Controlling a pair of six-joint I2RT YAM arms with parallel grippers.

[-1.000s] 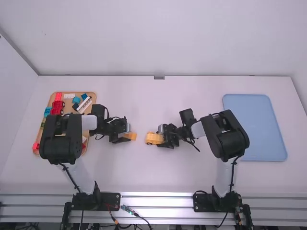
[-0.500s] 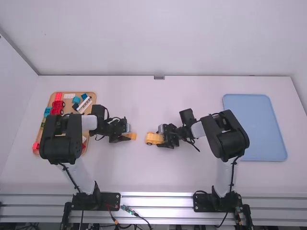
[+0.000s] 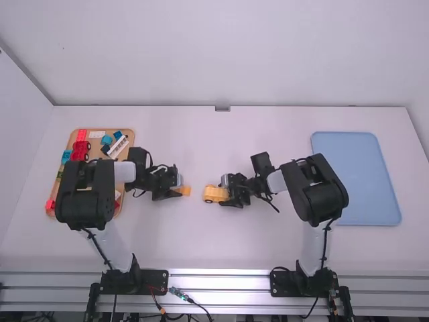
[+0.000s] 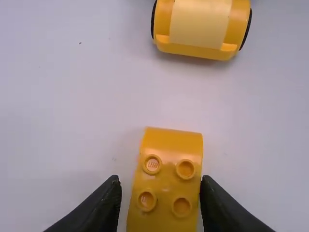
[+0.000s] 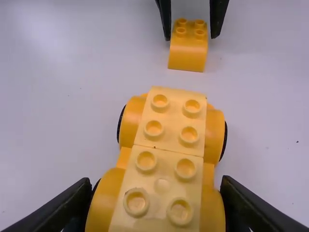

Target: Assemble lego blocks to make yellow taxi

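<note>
From my seat I see a matching pair. My left arm [image 3: 110,243] and right arm [image 3: 314,243] each mix smooth white links with bulky black joints, the biggest one a rounded housing with soft corners. Each stands on a black base plate with small pale dots across it. Thin black cables run along both. Near the left base, my wiring [image 3: 179,294] has a green part and reddish-orange strands. Toward the wrists it's mostly black and angular, with pale patches by my left tool [image 3: 177,191] and right tool [image 3: 226,194]. Their dark fingers [image 4: 107,203] look matte, narrowing to blunt, rounded tips.
</note>
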